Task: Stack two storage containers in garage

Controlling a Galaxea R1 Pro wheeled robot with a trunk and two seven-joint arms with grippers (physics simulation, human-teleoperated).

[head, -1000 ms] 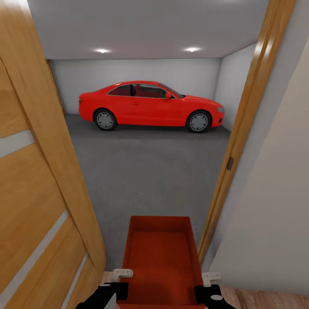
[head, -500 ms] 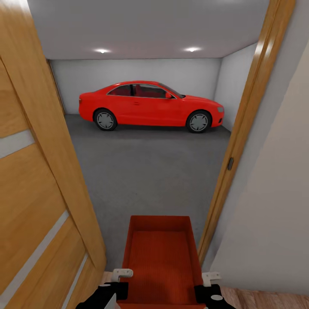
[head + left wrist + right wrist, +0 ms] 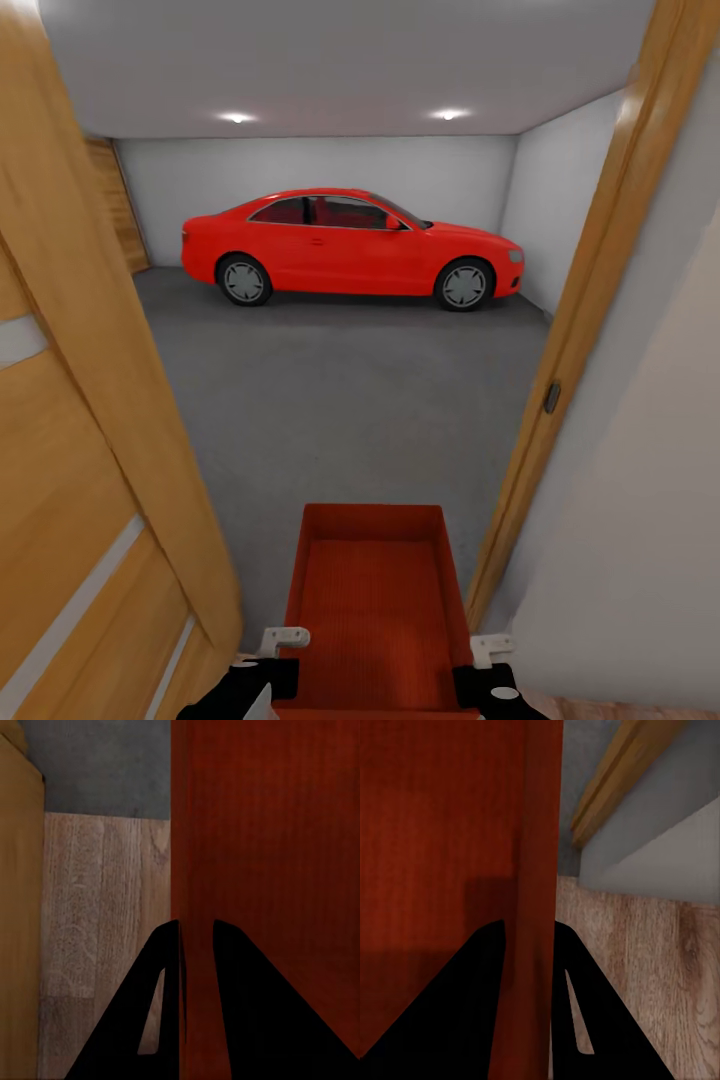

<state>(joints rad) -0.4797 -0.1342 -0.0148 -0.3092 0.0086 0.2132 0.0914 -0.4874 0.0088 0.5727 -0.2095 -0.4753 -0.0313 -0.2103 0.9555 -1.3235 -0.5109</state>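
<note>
I hold one orange-red storage container (image 3: pixel 375 610) level in front of me, low in the head view, its ribbed inside facing up. My left gripper (image 3: pixel 275 640) is shut on its left wall and my right gripper (image 3: pixel 487 650) on its right wall. In the left wrist view the gripper (image 3: pixel 196 924) has its dark fingers clamped on either side of the thin red wall (image 3: pixel 262 832). The right wrist view shows the same grip (image 3: pixel 529 922) on the opposite wall (image 3: pixel 442 817). Ahead, through the doorway, lies the garage with its dark grey concrete floor (image 3: pixel 340 400).
The open honey-wood door (image 3: pixel 80 450) stands close on my left. The wooden door frame (image 3: pixel 580 330) and a white wall (image 3: pixel 640 540) stand close on my right. A red car (image 3: pixel 350 245) is parked across the far end of the garage. Light wood planks (image 3: pixel 105 907) lie under the container.
The whole view has shifted forward toward the doorway, so the camera has moved. More of the garage's left side shows. Both grippers keep the same hold on the container.
</note>
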